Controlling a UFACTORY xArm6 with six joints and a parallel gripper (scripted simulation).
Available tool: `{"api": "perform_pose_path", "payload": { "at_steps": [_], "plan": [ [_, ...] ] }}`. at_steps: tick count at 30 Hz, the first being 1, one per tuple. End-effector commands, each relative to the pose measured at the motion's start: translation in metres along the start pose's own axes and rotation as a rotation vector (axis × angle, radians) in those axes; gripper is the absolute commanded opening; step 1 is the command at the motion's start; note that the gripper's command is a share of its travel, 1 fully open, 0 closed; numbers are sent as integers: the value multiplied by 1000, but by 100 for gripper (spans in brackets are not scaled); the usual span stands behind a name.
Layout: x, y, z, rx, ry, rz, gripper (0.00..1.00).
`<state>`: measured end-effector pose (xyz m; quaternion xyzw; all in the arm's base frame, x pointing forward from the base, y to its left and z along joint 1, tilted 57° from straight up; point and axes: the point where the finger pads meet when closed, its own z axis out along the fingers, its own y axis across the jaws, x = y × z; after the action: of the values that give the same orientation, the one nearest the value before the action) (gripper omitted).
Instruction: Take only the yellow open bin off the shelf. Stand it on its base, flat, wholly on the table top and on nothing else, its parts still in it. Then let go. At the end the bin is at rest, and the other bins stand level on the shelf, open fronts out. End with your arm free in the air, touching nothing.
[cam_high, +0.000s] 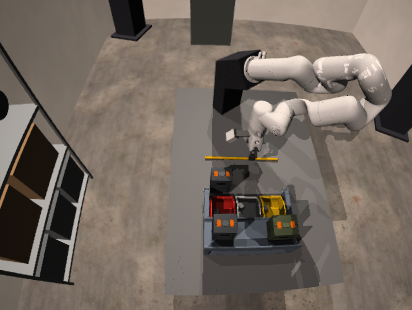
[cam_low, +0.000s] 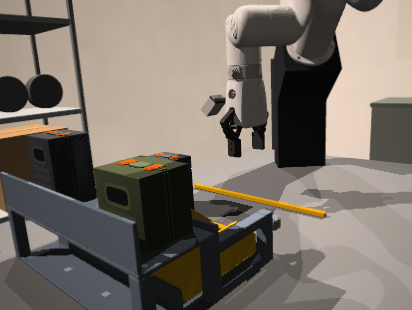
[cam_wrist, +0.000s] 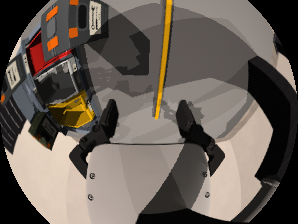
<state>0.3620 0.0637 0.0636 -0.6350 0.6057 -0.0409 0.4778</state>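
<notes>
The yellow open bin (cam_high: 275, 201) (cam_low: 239, 254) (cam_wrist: 70, 115) sits in the blue-grey shelf (cam_high: 250, 236) (cam_low: 65, 206), at the right end of the row in the top view. The grey bin (cam_high: 250, 207) (cam_wrist: 58, 81) is beside it and the red bin (cam_high: 221, 202) (cam_wrist: 39, 56) is at the other end. The parts in the yellow bin are too small to make out clearly. My gripper (cam_high: 253, 155) (cam_low: 246, 149) (cam_wrist: 147, 106) is open and empty. It hangs above the table (cam_high: 185, 200), away from the shelf, near the yellow bar in the top view.
A yellow bar (cam_high: 225, 158) (cam_low: 260, 201) (cam_wrist: 164, 55) lies across the table before the bins. A dark case (cam_high: 221, 180) (cam_wrist: 63, 27) stands before the red bin. Another dark case (cam_high: 225, 232) and a green case (cam_high: 284, 233) (cam_low: 117, 210) (cam_wrist: 45, 131) stand on the shelf top.
</notes>
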Motion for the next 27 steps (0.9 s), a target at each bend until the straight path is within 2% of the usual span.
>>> {"api": "perform_pose_path", "payload": {
  "at_steps": [1, 9, 14, 26, 27],
  "plan": [
    [-5, -9, -1, -13, 7, 6, 100],
    [-5, -9, -1, -13, 7, 6, 100],
    [-26, -53, 0, -12, 7, 5, 100],
    [-26, -53, 0, -12, 7, 5, 100],
    [-30, -62, 0, -12, 8, 6, 100]
  ]
}}
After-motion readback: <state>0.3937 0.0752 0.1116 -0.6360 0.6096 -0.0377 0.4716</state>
